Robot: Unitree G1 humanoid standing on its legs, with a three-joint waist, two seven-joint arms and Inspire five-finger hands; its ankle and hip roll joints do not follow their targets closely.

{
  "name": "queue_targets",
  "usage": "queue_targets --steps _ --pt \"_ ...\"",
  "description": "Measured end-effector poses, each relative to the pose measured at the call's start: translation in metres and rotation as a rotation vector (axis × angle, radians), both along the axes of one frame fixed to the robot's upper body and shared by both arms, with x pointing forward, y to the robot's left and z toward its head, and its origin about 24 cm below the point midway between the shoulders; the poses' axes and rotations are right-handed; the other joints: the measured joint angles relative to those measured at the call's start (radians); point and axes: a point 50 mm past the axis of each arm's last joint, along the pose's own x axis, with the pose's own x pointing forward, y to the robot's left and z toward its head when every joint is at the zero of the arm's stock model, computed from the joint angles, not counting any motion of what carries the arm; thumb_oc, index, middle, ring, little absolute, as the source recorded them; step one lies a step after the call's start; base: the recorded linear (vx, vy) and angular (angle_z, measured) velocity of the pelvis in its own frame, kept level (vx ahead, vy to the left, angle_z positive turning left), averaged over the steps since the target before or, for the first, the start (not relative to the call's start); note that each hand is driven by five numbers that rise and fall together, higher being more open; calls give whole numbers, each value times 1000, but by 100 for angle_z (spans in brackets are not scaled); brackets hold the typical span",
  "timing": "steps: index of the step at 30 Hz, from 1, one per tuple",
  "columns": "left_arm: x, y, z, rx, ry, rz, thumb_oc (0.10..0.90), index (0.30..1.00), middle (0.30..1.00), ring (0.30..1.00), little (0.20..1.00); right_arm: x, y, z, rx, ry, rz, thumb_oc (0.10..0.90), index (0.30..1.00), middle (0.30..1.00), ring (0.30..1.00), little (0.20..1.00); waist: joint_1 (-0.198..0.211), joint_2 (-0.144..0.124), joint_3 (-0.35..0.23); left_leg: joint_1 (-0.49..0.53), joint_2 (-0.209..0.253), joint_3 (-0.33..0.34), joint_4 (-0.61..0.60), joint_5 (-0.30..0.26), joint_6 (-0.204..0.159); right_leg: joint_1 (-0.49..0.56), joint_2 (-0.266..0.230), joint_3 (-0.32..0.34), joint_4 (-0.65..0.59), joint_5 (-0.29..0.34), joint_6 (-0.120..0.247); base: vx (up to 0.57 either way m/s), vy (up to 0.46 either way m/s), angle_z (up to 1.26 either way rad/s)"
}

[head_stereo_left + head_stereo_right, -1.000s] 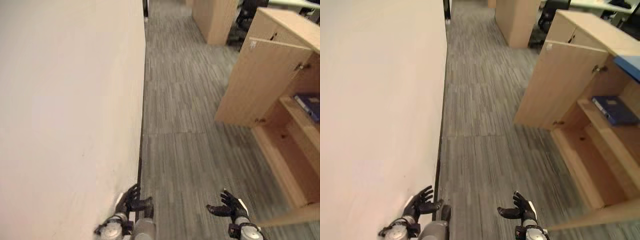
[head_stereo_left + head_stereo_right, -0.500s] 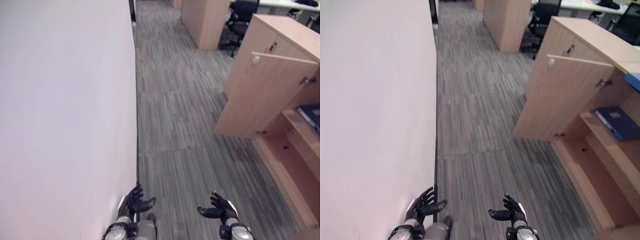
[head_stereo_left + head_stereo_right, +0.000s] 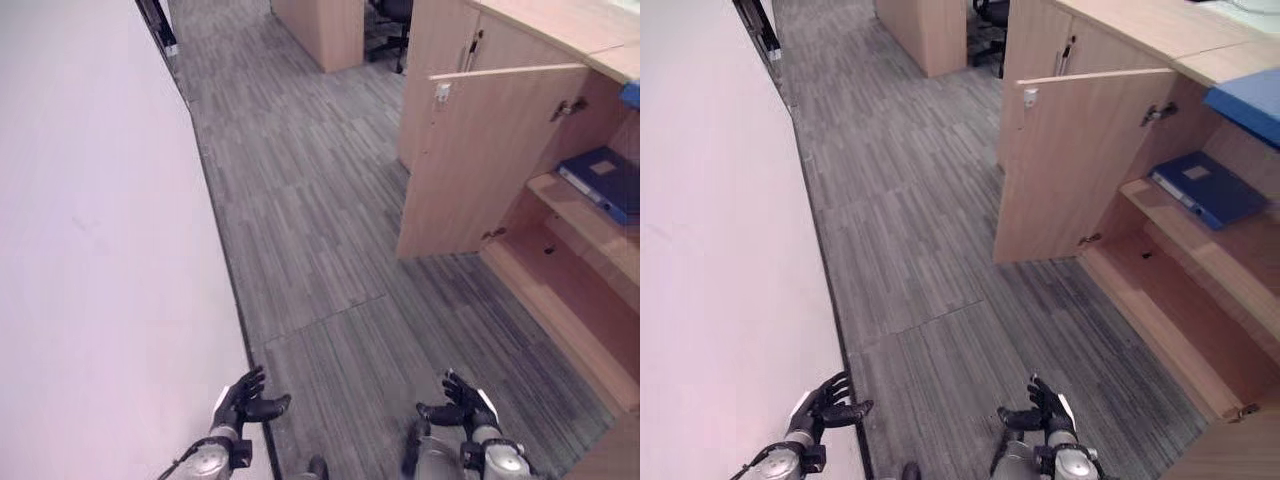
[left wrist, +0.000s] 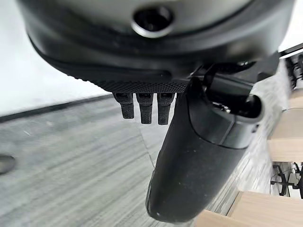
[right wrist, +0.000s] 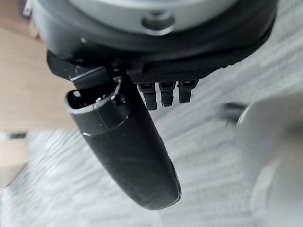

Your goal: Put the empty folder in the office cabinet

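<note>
The blue folder (image 3: pixel 1205 187) lies on a shelf inside the open cabinet (image 3: pixel 1080 160), well apart from both hands. The left robot hand (image 3: pixel 243 398) and the right robot hand (image 3: pixel 462 405) hang low over the grey floor (image 3: pixel 310 230), fingers relaxed and apart, holding nothing.

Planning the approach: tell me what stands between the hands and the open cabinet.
Nothing visible does. Bare carpet floor lies between the open left hand and right hand and the cabinet. Its door stands swung open; a blue folder lies on its shelf.
</note>
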Motion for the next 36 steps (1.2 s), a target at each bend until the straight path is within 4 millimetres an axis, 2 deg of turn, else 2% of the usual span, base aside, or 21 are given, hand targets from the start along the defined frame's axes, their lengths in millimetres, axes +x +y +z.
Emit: queue_targets --steps 1,3,4,5,6,8,9,10,15,16,21,24,25,26,28,29,30,32,33,34,36 --pt "-3 -7 -4 -5 18 -18 800 900 900 900 900 -1 -7 -1 -15 13 -21 800 900 900 900 900 -15 24 -2 19 36 -8 -21 -13 -24 23 29 -48 6 18 -7 245 -218 28" --pt "-4 -17 -6 -23 22 -49 800 900 900 900 900 4 -16 3 -42 5 -41 800 900 900 900 900 -10 48 2 38 58 -5 -27 17 -32 26 69 -72 15 27 -45 248 -201 -2" --pt "-5 -22 -8 -29 31 -65 800 900 900 900 900 9 -23 7 -60 -13 -49 800 900 900 900 900 -14 56 4 46 73 26 -29 43 -46 25 83 -87 34 9 -103 300 -151 -5" --pt "-4 -26 -8 -43 28 -74 800 900 900 900 900 12 -29 11 -78 -24 -62 800 900 900 900 900 -14 59 6 52 81 40 -25 68 -79 21 85 -102 61 -19 -117 321 -123 1" --pt "-1 -31 -8 -51 22 -88 800 900 900 900 900 17 -36 16 -92 -46 -76 800 900 900 900 900 -12 66 9 69 84 56 -26 90 -106 25 73 -125 99 -49 -114 418 -210 2" --pt "0 -34 -8 -55 17 -94 800 900 900 900 900 20 -42 20 -105 -62 -87 800 900 900 900 900 -15 77 10 102 92 70 -21 106 -121 29 61 -142 159 -111 -119 305 -205 2" --pt "3 -34 -6 -55 7 -96 800 900 900 900 900 18 -44 20 -109 -57 -88 800 900 900 900 900 -12 85 1 111 98 93 -12 110 -130 48 -3 -259 214 -179 -109 85 -67 -30" --pt "0 -29 -5 -40 8 -93 800 900 900 900 900 21 -40 20 -99 -65 -76 800 900 900 900 900 0 84 1 118 101 110 4 117 -140 66 -33 -317 233 -175 -100 238 -226 -41" --pt "-8 -27 -9 -42 38 -85 800 900 900 900 900 16 -35 18 -86 -61 -42 800 900 900 900 900 -44 107 -17 116 117 89 70 139 -172 71 -23 -318 290 -218 -169 193 -253 -15" --pt "-10 -26 -10 -40 46 -81 800 900 900 900 900 16 -35 18 -87 -59 -38 800 900 900 900 900 -49 121 -26 109 135 96 110 145 -182 72 5 -304 271 -221 -175 175 -234 -57" --pt "-3 -30 -9 -43 39 -99 800 900 900 900 900 4 -38 13 -103 -17 -20 800 900 900 900 900 -87 121 -31 89 193 86 240 201 -231 119 98 -266 211 -230 -214 187 -212 -47" --pt "8 -34 -7 -44 22 -121 800 900 900 900 900 -3 -42 12 -116 7 -14 800 900 900 900 900 -113 107 -45 49 192 53 341 287 -217 145 134 -229 167 -236 -241 276 -202 -38" --pt "10 -36 -7 -39 29 -135 800 900 900 900 900 -2 -41 12 -116 5 -12 800 900 900 900 900 -97 92 -44 24 183 39 415 308 -186 156 144 -186 134 -230 -263 194 -83 -74" --pt "7 -37 -9 -40 40 -142 800 900 900 900 900 0 -41 13 -116 0 -11 800 900 900 900 900 -91 90 -44 11 179 32 445 292 -179 164 147 -176 121 -224 -273 305 -42 -85" --pt "12 -42 -8 -40 31 -174 800 900 900 900 900 2 -40 14 -113 -7 -10 800 900 900 900 900 -91 60 -37 -46 134 15 449 192 -152 198 164 -113 54 -214 -295 309 -4 -54" --pt "12 -43 -7 -41 29 -180 800 900 900 900 900 3 -39 14 -109 -10 -10 800 900 900 900 900 -84 51 -37 -66 107 11 429 151 -140 214 168 -88 22 -198 -293 246 7 -117" --pt "15 -45 -6 -43 16 -191 800 900 900 900 900 4 -36 13 -102 -13 -6 800 900 900 900 900 -43 16 -20 -127 40 4 351 102 -112 254 178 -16 -56 -148 -274 275 38 -111" --pt "14 -46 -5 -45 16 -192 800 900 900 900 900 7 -33 15 -93 -28 1 800 900 900 900 900 -43 21 -20 -222 36 -17 330 101 -107 295 204 11 -122 -129 -266 467 75 -81" --pt "13 -45 -6 -44 17 -189 800 900 900 900 900 7 -32 14 -91 -26 8 800 900 900 900 900 -35 23 -18 -261 27 -34 278 107 -104 313 218 32 -153 -120 -251 595 86 -117" --pt "7 -45 -9 -45 36 -185 800 900 900 900 900 8 -29 14 -90 -23 33 800 900 900 900 900 -7 26 -14 -289 -4 -97 77 130 -119 338 240 99 -193 -107 -232 670 81 -138" --pt "1 -43 -13 -43 62 -173 800 900 900 900 900 10 -26 13 -86 -21 51 800 900 900 900 900 37 47 6 -346 -12 -180 -36 202 -130 365 279 190 -212 -94 -254 574 25 -168"
